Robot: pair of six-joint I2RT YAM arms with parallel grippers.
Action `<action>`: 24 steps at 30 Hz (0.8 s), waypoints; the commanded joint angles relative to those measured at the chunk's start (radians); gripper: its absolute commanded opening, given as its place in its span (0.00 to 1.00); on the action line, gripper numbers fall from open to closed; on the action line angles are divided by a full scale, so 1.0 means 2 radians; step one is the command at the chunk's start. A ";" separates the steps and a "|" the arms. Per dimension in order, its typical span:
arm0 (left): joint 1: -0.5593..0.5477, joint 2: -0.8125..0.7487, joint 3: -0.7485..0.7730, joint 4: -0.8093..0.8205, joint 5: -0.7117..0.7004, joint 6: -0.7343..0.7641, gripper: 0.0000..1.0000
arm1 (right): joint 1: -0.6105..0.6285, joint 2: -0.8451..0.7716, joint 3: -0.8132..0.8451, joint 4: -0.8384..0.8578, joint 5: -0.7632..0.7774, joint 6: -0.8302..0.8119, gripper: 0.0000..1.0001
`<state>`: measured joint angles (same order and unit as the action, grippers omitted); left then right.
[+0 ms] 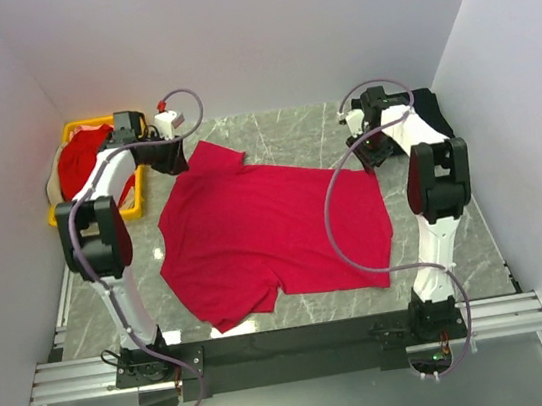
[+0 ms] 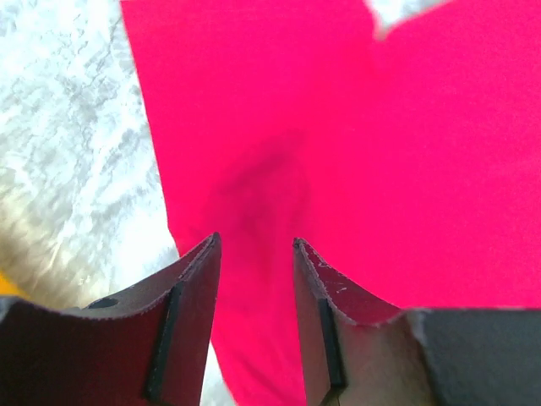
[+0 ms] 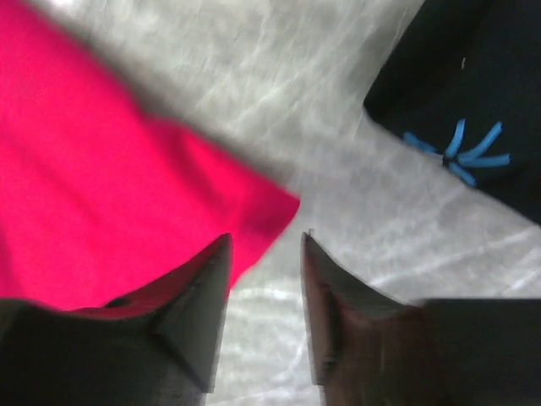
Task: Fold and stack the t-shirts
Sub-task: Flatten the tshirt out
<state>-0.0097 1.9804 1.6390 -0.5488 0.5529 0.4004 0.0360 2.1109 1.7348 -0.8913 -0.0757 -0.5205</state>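
Note:
A plain bright red t-shirt (image 1: 275,233) lies spread flat across the middle of the marble table. My left gripper (image 1: 172,161) hovers over its far left sleeve. In the left wrist view the jaws (image 2: 256,244) stand open, with the red cloth (image 2: 355,152) lying loose beneath them. My right gripper (image 1: 370,154) is at the shirt's far right corner. Its jaws (image 3: 266,237) are open and empty, just past the red corner (image 3: 245,211). A black t-shirt (image 3: 473,93) with a blue mark lies beyond, at the back right (image 1: 434,104).
A yellow plastic basket (image 1: 137,204) stands at the back left with more red cloth (image 1: 83,159) heaped in it. White walls close in the table on three sides. Bare marble (image 1: 286,130) shows behind the shirt.

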 commanded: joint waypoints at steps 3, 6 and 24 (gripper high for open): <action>-0.010 0.055 0.046 0.055 -0.024 -0.067 0.45 | 0.002 0.034 0.054 0.021 -0.008 0.037 0.51; -0.010 0.065 0.037 0.059 -0.026 -0.068 0.45 | 0.001 0.051 0.055 0.014 -0.023 0.042 0.51; -0.010 0.048 0.007 0.063 -0.031 -0.058 0.45 | 0.006 -0.107 -0.049 0.007 -0.124 0.009 0.00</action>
<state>-0.0277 2.1250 1.6634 -0.4477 0.4911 0.2909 0.0372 2.0563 1.6688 -0.9115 -0.2745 -0.4881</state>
